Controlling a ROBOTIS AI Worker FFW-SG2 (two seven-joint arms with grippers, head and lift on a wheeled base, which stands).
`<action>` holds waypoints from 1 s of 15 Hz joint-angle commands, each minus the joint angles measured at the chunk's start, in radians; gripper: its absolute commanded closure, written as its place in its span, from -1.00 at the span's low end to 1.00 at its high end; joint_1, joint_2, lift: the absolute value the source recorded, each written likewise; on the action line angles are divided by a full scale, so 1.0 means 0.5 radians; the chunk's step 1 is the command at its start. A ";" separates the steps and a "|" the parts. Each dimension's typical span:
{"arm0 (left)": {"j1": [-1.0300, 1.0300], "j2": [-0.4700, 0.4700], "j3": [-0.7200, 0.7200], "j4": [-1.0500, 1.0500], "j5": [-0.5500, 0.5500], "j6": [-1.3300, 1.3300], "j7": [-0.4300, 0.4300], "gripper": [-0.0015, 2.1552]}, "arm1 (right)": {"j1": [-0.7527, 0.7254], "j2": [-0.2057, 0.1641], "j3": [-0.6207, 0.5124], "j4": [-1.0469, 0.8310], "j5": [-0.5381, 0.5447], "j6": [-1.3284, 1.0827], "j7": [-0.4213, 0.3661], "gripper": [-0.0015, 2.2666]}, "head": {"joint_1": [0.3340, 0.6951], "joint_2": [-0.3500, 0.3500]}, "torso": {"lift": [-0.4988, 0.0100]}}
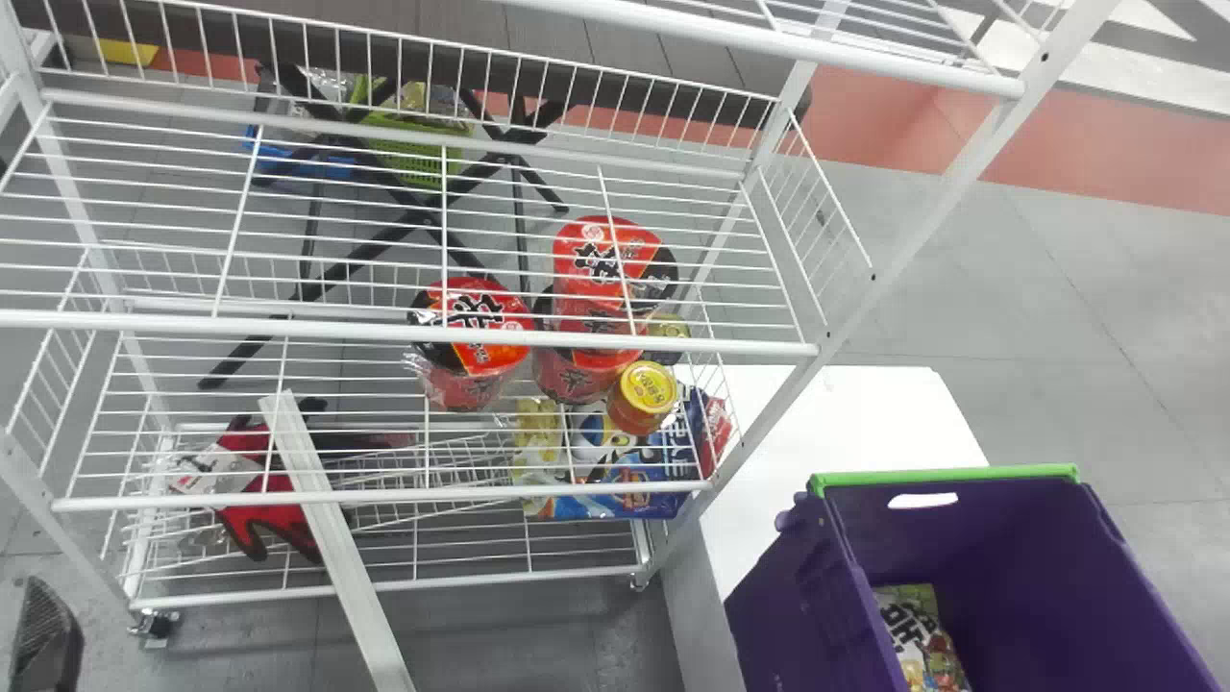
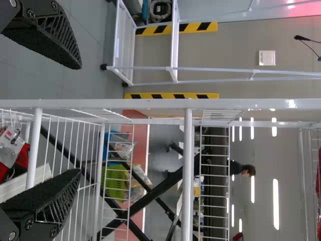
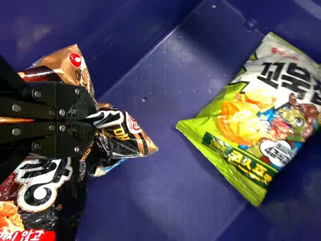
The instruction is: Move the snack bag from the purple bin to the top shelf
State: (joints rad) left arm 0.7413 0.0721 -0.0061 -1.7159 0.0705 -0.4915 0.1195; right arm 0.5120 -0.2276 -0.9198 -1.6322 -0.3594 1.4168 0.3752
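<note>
1. Nearest camera, near right: logged purple bin, far rim green.
2. Found right gripper inside, fingers together, pinching crumpled black snack bag.
3. Noted green-and-white snack bag lying apart in purple bin.
4. Found left gripper near left, fingers wide apart, empty.
5. Recorded red-lidded cups on wire rack, left.

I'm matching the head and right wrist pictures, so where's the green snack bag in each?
Head view: the green snack bag is low right, inside the purple bin by its left wall.
Right wrist view: ahead of the right gripper, clear of its tips.
Shared landmark: the purple bin around it.
</note>
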 commanded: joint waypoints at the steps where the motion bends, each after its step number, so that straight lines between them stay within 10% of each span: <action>1: -0.007 0.000 0.000 0.002 0.000 0.000 -0.003 -0.93 | -0.005 -0.002 -0.013 0.000 -0.005 0.018 -0.014 0.99 | 1.00 -1.00 | -0.55; 15: -0.038 -0.003 -0.003 0.032 0.012 0.006 -0.012 -0.93 | -0.030 -0.002 -0.013 0.000 -0.002 0.061 -0.097 0.99 | 1.00 -1.00 | -0.33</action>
State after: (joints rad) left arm 0.7218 0.0711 -0.0076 -1.6998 0.0755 -0.4885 0.1134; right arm 0.4971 -0.2287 -0.9266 -1.6316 -0.3604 1.4473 0.3267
